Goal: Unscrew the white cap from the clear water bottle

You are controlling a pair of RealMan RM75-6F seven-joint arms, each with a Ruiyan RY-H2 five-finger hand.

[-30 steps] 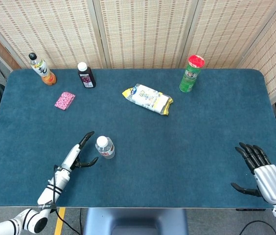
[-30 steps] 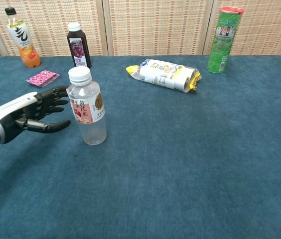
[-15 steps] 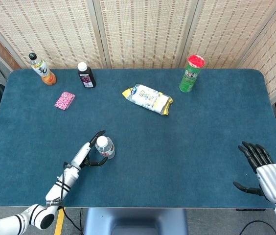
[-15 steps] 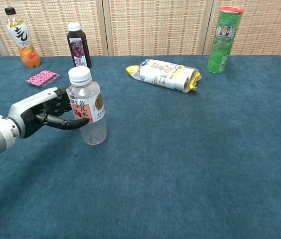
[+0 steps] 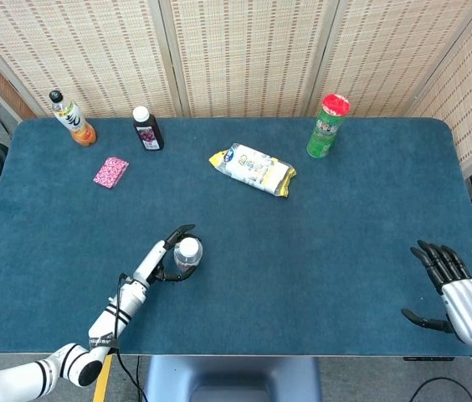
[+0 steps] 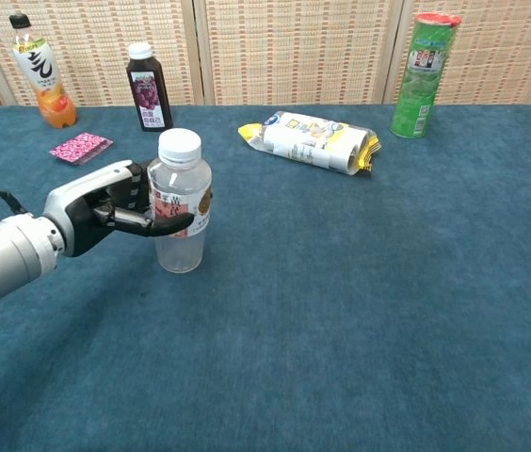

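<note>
1. We have the left robot hand (image 6: pixel 120 202) wrapped around the label band of the clear water bottle (image 6: pixel 180 221), thumb in front and fingers (image 5: pixel 184 229) curling round the far side. The bottle stands upright on the blue worktop (image 6: pixel 360 311), near its front-left part.
2. We judge this the bracing step: the grip should sit firm and low enough on the body that the white cap (image 6: pixel 182 144) stays fully exposed, without crushing the thin plastic.
3. Our right robot hand (image 5: pixel 460 293) shows only in the head view, at the front-right corner of the worktop, fingers spread and holding nothing, well apart from the bottle. It would need to cross over and come down on the cap from above while the left keeps the bottle from spinning or tipping.
4. Farther back lie a snack packet (image 6: pixel 311 139), a pink pouch (image 6: pixel 80 148), a dark juice bottle (image 6: pixel 148 87), an orange drink bottle (image 6: pixel 40 73) and a green canister (image 6: pixel 419 75), all clear of the crossing path.
</note>
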